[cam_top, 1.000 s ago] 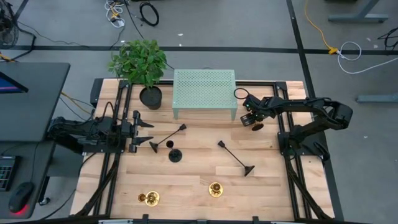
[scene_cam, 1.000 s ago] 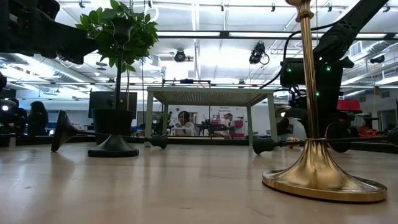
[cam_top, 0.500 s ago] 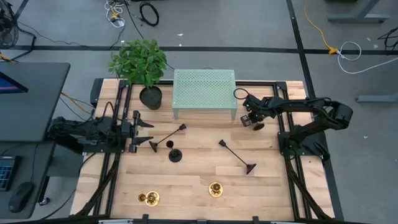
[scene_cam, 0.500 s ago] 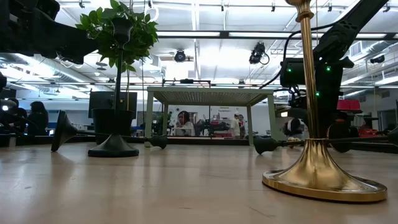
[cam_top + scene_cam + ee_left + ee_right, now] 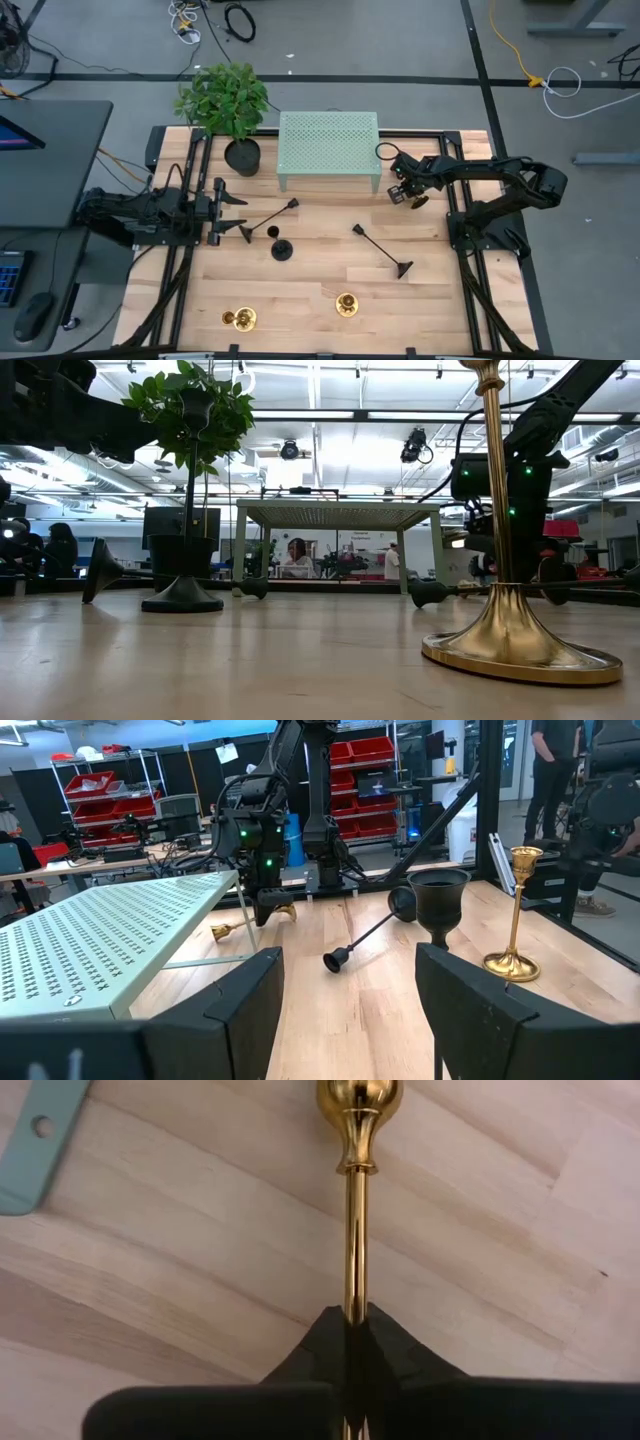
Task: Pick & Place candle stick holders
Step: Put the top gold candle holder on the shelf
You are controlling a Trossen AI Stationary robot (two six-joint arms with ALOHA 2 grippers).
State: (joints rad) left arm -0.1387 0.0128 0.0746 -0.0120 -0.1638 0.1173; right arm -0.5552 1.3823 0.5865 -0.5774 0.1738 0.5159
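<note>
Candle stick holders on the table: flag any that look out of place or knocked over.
Two black holders lie toppled: one mid-table by the left claw, one further right. The third black holder and two gold holders stand upright. The right claw is shut on a gold holder by the green rack.

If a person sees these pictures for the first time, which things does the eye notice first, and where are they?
The right gripper is shut on the thin stem of a gold candle holder, just beside the pale green perforated stand at the back of the wooden table. In the low view, another gold holder stands upright and very near. Two black holders lie tipped over mid-table.
</note>
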